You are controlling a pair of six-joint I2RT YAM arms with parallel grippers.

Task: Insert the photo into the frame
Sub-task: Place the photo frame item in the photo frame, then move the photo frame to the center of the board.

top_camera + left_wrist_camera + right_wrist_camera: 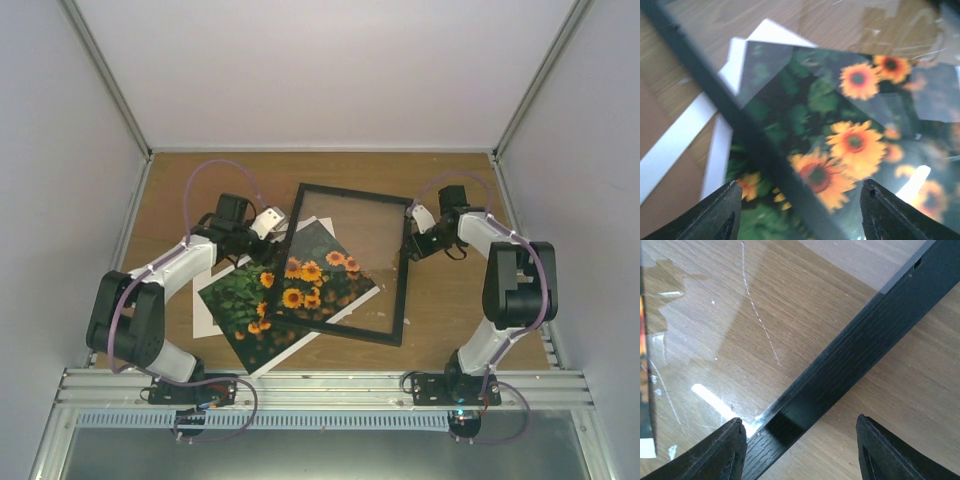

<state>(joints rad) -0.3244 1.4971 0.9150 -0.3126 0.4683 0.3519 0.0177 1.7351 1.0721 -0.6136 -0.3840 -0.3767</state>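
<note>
Black frame [335, 328] sits straddled by spread left tool [801, 185] and right tool [800, 420].

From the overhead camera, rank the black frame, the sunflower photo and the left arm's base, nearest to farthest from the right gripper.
1. The frame: its right rail lies directly at the right gripper, on the table's right side.
2. The photo: mid-table to the left, partly under the frame.
3. The left arm's base: near-left edge, clearly farthest.
</note>
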